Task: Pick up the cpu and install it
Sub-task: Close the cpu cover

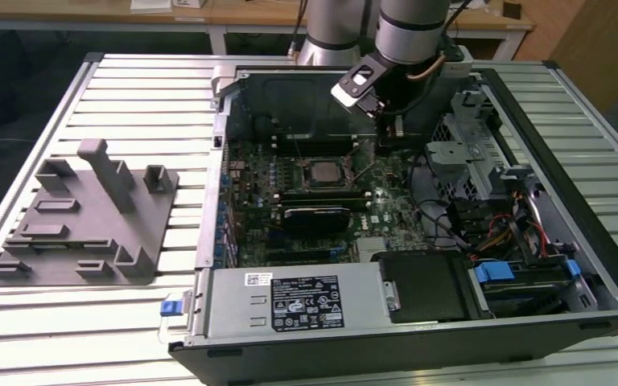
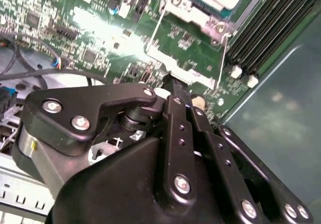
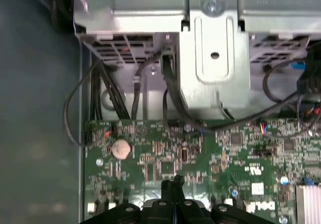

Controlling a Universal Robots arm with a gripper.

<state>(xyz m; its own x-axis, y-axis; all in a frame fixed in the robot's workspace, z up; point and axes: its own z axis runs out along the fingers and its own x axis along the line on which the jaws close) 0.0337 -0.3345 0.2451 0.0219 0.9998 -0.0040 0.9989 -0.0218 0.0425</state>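
Nearest in the exterior view is the power supply (image 1: pixel 287 301), at the 6 o'clock end of the open case (image 1: pixel 395 347). The grey fixture (image 1: pixel 84 221) stands on the table (image 1: pixel 126 88) at 9 o'clock of the case, well apart from it. Past the supply lies the board (image 1: pixel 385 213), flat on the case floor, likely laid that way so the arm can come straight down onto it.

The cpu (image 1: pixel 323 170) is near the middle of the board, inside the socket (image 2: pixel 193 14), not in the gripper. It lies flat with its silver top up. Being square, it has no real long axis. Its edges run in line with the socket frame and, as far as I can judge, with the case walls. That fit suggests it is seated in the socket, not lying askew across the frame, though I cannot tell whether the latch is down.

Farther on, the gripper (image 1: pixel 380 143) hangs at about 1 o'clock from the cpu, near it but apart, with its tips pointing down at the board. In the first wrist view its fingers (image 3: pixel 178 189) meet along a thin seam, closed with nothing between them. Farthest, the arm (image 1: pixel 411 24) rises at 12 o'clock, beyond the case's back wall.
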